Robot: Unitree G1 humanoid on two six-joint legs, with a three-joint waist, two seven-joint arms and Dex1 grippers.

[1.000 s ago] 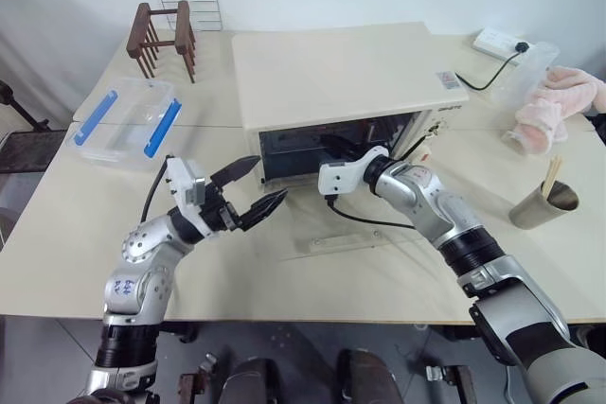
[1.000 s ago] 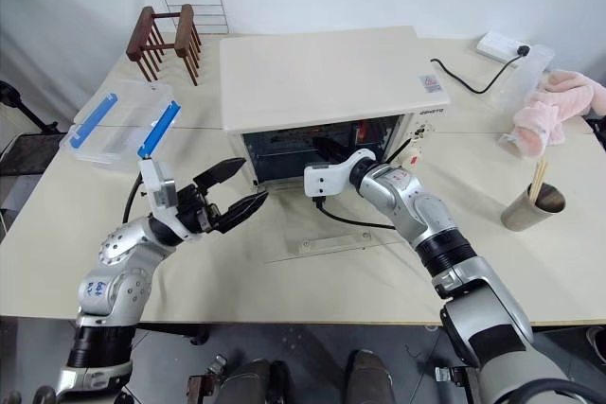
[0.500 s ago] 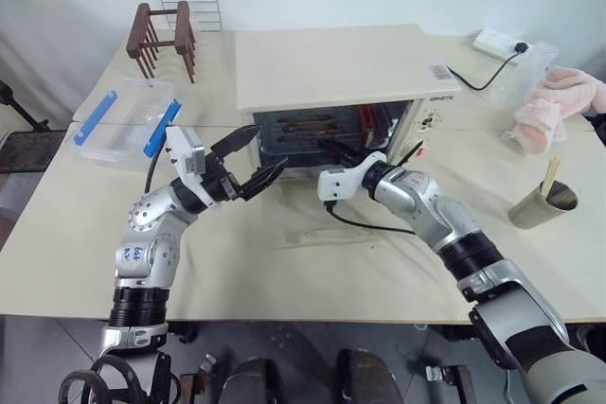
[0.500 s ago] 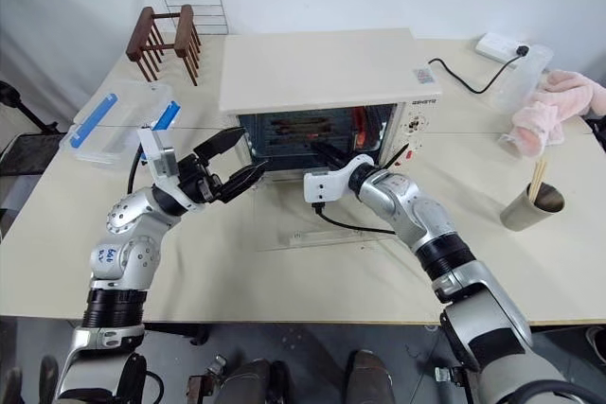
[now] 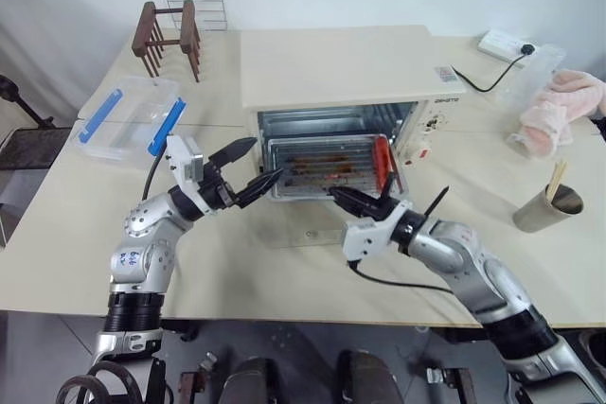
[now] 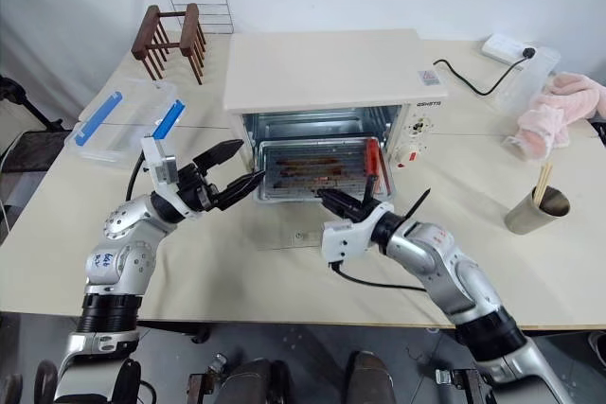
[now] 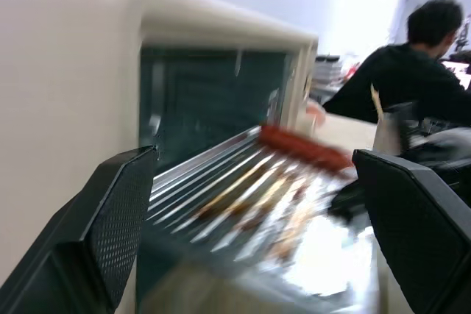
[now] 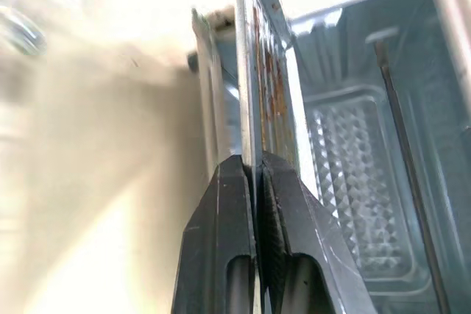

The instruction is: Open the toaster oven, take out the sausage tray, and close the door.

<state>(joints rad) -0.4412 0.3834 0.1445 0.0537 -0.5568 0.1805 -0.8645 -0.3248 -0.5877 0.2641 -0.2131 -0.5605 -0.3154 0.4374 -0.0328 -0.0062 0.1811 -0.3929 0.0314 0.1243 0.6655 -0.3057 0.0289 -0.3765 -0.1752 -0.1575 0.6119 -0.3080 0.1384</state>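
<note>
The sausage tray (image 5: 329, 166) sits half out of the toaster oven (image 5: 339, 92), its near edge projecting over the lowered door (image 5: 312, 234), which lies flat on the table (image 5: 85, 243) in front of the oven mouth. The tray's long axis runs side to side, from 9 o'clock to 3 o'clock across the head views; the one red sausage (image 5: 383, 164) lies at the 3 o'clock end, pointing front to back.

Right gripper (image 5: 352, 202) — jaws pinched shut on the tray's near rim, near its middle. The right wrist view shows the thin ribbed edge clamped between the two black fingers (image 8: 221, 211). From this grip the tray extends toward 12 o'clock, into the oven cavity.

Left gripper (image 5: 254, 169) — jaws spread wide, holding nothing, positioned just beside the tray's left near corner. The tray lies at 3 o'clock from these jaws, and the left wrist view looks along its ribs between the open fingers.

Judgement: the tray is held by one gripper only. The left arm is the nearer one to the left near corner, so the coming move likely turns on the left jaws closing on that rim before the tray fully clears the oven.
</note>
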